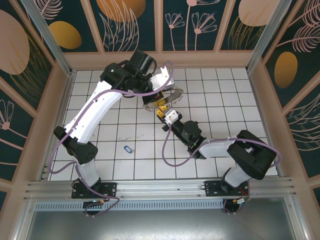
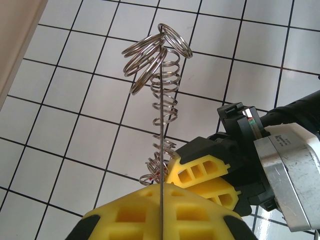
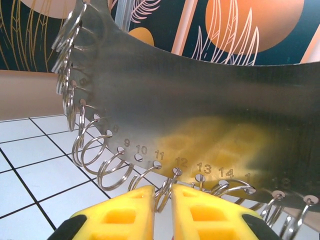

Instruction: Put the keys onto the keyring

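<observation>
1. Blue oval-headed small key (image 1: 128, 148) lies loose on white tiled table (image 1: 225, 100), approx 8 o'clock, well apart from both arms.
2. Yellow-fingered right gripper (image 3: 162, 202) is closing on a small steel split ring (image 3: 163, 190) at 6 o'clock of the rim, by hole no. 12.
3. Thin grey metal keyring (image 3: 200, 100) w/ numbered holes is held off the table near centre, its edge clamped in the left gripper (image 2: 161, 212).

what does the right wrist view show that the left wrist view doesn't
Right wrist: the keyring face-on, engraved 9 to 14 along its rim, and the patterned wall. Left wrist: the keyring edge-on, a thin line clamped in the left gripper. Both: the split rings, white tiles and the right gripper at a ring.
</observation>
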You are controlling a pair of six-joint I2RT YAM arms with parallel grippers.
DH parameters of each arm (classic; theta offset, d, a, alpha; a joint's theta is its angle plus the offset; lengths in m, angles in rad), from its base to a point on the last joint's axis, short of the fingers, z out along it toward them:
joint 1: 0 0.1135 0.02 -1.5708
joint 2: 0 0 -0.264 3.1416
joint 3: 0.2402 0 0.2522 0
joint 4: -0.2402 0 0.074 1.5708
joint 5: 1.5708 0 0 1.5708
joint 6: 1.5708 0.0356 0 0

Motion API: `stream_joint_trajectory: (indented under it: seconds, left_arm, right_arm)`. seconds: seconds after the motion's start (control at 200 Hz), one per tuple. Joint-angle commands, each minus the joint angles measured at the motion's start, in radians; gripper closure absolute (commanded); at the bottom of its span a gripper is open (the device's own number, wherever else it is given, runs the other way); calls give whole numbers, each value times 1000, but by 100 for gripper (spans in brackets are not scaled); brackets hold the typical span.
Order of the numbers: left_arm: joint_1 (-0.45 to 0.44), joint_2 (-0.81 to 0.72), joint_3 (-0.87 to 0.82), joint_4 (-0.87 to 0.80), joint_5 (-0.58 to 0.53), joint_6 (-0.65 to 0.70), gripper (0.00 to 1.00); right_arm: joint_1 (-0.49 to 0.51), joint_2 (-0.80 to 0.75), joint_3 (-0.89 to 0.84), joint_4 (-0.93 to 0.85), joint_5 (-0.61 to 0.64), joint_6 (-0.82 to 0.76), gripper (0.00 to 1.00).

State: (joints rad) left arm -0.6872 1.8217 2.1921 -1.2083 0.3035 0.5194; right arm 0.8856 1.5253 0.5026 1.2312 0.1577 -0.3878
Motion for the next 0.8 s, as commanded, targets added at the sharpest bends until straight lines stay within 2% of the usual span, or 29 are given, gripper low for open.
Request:
stream_joint_trajectory:
  seconds: [0.0,0.1,0.2,0.32,0.445,0.586,0.796]
  left_arm:
    - [-7,5,34,-4,3,-21,100]
    - [-6,5,34,-2,4,-23,100]
    - [-7,5,30,1,0,-24,100]
    - [-8,6,28,13,-38,-44,100]
    - [-6,-2,-1,69,-82,-92,100]
    - [12,-3,-23,139,-122,-199,100]
    - [84,-12,-100,230,15,-333,100]
  right_arm:
    - [8,10,25,56,35,-11,86]
    - [10,12,22,59,46,-17,93]
    - [12,11,22,56,58,-22,93]
    - [13,10,21,41,67,-42,100]
    - [12,-13,-7,30,61,-63,100]
    - [-19,-85,-53,-24,-46,-41,100]
    - [-97,-221,-115,-120,-239,15,100]
